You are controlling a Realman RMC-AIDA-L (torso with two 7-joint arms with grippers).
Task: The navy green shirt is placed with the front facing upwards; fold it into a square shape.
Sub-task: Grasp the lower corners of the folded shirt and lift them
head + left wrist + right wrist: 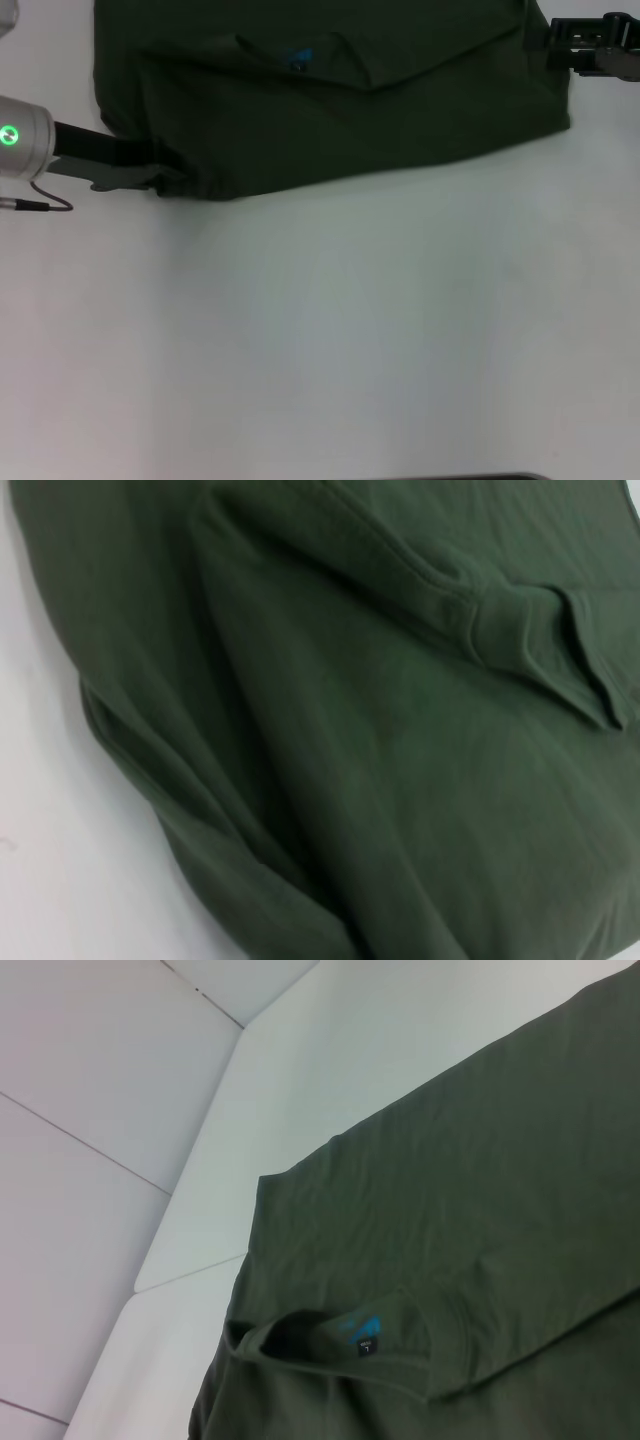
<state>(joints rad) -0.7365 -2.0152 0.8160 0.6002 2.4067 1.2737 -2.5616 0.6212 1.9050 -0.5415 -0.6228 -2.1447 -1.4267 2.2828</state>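
The navy green shirt (350,100) lies across the far part of the white table, with its collar and a blue neck label (300,57) facing up and folds running over it. My left gripper (165,170) is at the shirt's near left corner, closing on the bunched hem there. The left wrist view is filled with creased green cloth (380,760). My right gripper (560,45) sits at the shirt's far right edge, open above the fabric. The right wrist view shows the shirt (480,1180), its ribbed collar (330,1345) and a small dark label (368,1346).
Bare white table (350,330) stretches from the shirt's near edge to the front. A thin cable (50,205) hangs by the left arm's wrist. Pale wall panels (90,1110) stand beyond the table's far side.
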